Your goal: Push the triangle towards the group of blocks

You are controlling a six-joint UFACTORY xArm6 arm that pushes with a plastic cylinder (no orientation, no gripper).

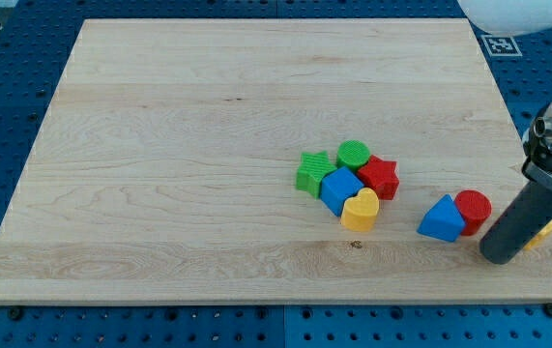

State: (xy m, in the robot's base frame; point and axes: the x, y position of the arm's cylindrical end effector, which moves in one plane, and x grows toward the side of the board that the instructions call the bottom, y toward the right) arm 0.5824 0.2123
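A blue triangle block lies at the view's lower right, touching a red cylinder on its right. The group sits to its left: a green star, a green cylinder, a red star, a blue cube and a yellow heart, all packed together. My tip rests on the board just right of and below the red cylinder, a short gap right of the triangle. A yellow block peeks out from behind the rod.
The wooden board lies on a blue perforated table. The board's right edge and bottom edge are close to my tip. A white object sits at the view's top right.
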